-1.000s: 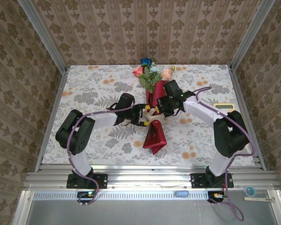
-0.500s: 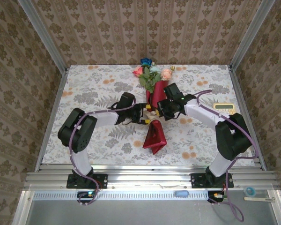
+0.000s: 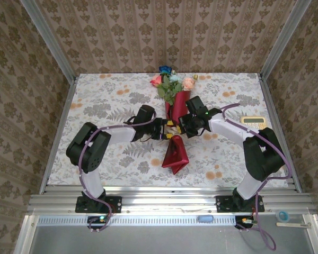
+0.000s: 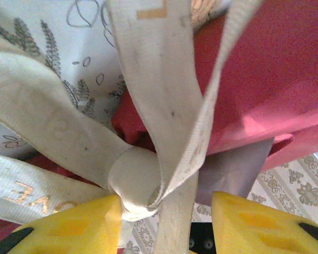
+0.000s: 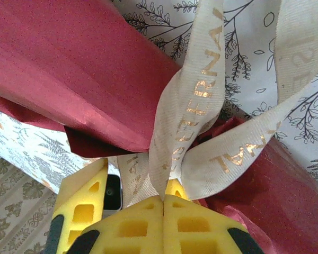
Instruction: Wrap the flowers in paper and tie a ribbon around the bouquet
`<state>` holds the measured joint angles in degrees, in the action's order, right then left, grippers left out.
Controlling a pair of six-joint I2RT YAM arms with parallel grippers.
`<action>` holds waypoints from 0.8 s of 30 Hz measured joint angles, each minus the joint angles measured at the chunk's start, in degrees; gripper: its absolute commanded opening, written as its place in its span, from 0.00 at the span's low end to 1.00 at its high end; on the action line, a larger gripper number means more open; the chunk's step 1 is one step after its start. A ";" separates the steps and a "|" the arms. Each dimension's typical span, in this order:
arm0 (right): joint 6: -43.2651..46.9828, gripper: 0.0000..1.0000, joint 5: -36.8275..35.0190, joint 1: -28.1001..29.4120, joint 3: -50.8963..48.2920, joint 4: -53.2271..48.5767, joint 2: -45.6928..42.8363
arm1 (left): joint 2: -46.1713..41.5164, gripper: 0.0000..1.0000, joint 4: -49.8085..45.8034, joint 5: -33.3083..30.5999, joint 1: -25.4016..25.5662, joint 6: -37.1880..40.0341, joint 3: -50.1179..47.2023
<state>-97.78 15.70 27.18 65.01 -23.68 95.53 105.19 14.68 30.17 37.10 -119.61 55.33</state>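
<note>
Pale device (image 3: 253, 120) right of bouquet (image 3: 175, 153)

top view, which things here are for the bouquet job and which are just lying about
For the job: flowers, dark red paper, ribbon.
Lying about: pale yellow device on the table's right side, small blue item on the near rail.

The table (image 3: 103, 98), under a floral cloth, carries the bouquet (image 3: 175, 153) mid-surface; a pale yellow device (image 3: 253, 120) lies right of the bouquet.
</note>
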 measured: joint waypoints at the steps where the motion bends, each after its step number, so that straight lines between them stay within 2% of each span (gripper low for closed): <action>1: 0.00 0.00 0.02 0.00 -0.07 0.02 -0.17 | 0.13 0.43 0.02 0.00 0.00 0.00 0.00; 6: -0.15 0.00 0.17 0.00 -1.03 0.39 -1.62 | 0.96 0.42 0.35 0.04 0.00 0.00 0.20; 19: -1.01 0.00 0.59 0.00 -2.95 1.29 -2.21 | 1.81 0.22 1.73 0.02 1.11 -0.31 0.48; 24: -1.31 0.00 0.83 0.00 -3.37 1.36 -2.29 | 1.81 0.05 2.16 0.00 1.11 -0.24 0.48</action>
<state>-99.09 16.53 27.18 61.65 -22.33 93.23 107.00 16.84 30.17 38.22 -119.85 55.81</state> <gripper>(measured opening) 0.061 0.098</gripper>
